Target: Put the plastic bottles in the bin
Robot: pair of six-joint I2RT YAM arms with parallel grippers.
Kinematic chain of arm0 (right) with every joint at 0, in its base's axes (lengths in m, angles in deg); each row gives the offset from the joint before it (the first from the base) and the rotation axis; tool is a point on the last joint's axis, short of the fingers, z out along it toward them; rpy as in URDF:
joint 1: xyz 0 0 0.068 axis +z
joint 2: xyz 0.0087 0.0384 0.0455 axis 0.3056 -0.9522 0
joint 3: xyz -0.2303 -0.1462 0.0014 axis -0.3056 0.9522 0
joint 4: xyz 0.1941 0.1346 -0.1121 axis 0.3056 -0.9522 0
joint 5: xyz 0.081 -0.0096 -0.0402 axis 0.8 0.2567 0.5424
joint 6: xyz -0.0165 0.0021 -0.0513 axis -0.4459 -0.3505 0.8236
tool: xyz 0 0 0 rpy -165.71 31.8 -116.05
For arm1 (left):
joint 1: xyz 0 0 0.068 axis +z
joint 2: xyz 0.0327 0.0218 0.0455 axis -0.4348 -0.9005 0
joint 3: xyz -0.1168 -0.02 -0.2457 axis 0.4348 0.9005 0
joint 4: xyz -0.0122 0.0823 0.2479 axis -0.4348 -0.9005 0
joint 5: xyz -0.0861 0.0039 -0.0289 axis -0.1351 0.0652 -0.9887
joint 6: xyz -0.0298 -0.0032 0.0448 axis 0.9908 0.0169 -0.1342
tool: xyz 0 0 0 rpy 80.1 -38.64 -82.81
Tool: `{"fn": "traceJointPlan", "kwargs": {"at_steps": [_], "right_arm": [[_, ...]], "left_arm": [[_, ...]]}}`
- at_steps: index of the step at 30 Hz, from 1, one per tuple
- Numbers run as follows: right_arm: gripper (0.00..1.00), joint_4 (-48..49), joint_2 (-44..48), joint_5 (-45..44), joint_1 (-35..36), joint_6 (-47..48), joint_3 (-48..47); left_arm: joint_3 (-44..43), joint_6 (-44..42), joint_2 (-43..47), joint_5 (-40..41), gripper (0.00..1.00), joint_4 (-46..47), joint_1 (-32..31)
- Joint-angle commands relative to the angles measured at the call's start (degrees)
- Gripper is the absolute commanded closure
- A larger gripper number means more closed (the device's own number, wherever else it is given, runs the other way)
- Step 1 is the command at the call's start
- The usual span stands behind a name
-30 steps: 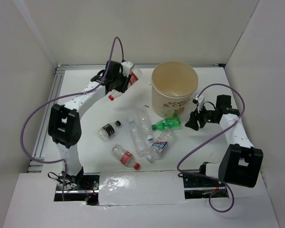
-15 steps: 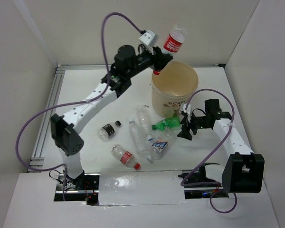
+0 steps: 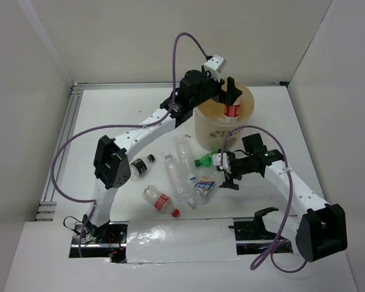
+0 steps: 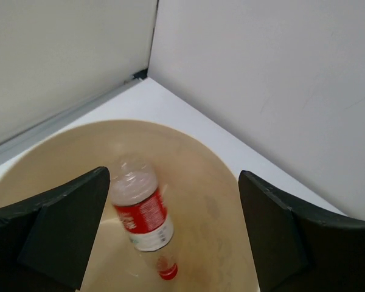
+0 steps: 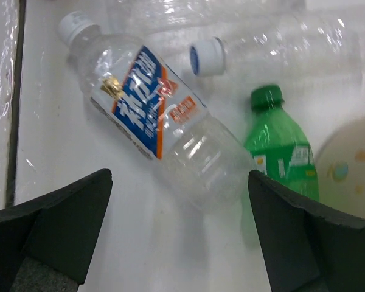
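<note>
The beige bin (image 3: pixel 208 135) stands at the back of the table. My left gripper (image 3: pixel 229 92) hangs open over its mouth. In the left wrist view, a red-labelled bottle (image 4: pixel 140 210) is loose inside the bin (image 4: pixel 216 201), cap down, between but apart from the gripper's (image 4: pixel 173 176) fingers. My right gripper (image 3: pixel 225 174) is open low over the table, its jaws (image 5: pixel 179 176) straddling the base of a blue-and-white labelled bottle (image 5: pixel 149 118) without touching it. A green bottle (image 5: pixel 281 146) lies just beside it.
More bottles lie on the table left of the right gripper: two clear ones (image 3: pixel 175 175) (image 3: pixel 184 149), a black-labelled one (image 3: pixel 140 165) and a red-labelled one (image 3: pixel 161 201). White walls enclose the table on three sides.
The left arm swung its red-labelled bottle up over the bin and opened; the bottle dropped in. The right gripper moved left to the bottles and opened wider.
</note>
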Motion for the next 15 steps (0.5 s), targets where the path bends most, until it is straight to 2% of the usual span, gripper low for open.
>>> {"fn": "traceJointPlan", "kwargs": {"at_steps": [1,3,6,8,10,11,13,15], "right_arm": [[0.01,6.0,-0.7,-3.9,7.4,4.4,0.8],[0.01,9.0,-2.6,-7.3,10.5,6.0,0.8],[0.01,12.8,-5.4,-10.9,15.2,7.8,1.3],[0.01,13.9,-7.2,-13.0,18.2,9.7,1.3],[0.01,14.0,-10.5,-16.2,20.1,14.7,2.0],[0.01,13.3,-11.7,-17.0,21.3,16.8,2.0],[0.02,12.2,-15.0,-18.5,21.9,21.5,2.6],[0.09,10.6,-17.2,-19.0,22.4,24.8,2.6]], "left_arm": [[0.2,-2.1,9.0,3.2,0.0,2.6,0.3],[3.6,-3.7,15.6,6.1,0.0,0.4,0.3],[14.5,-3.8,24.2,11.1,0.0,-5.4,0.3],[26.9,-2.4,34.3,13.3,0.0,-7.2,1.3],[35.8,1.6,41.1,15.7,0.0,-10.0,2.2],[43.9,3.4,47.4,17.0,0.0,-11.2,2.2],[51.0,9.3,53.2,19.0,0.0,-15.2,4.8],[59.2,11.2,59.5,19.5,0.0,-17.3,6.9]]}}
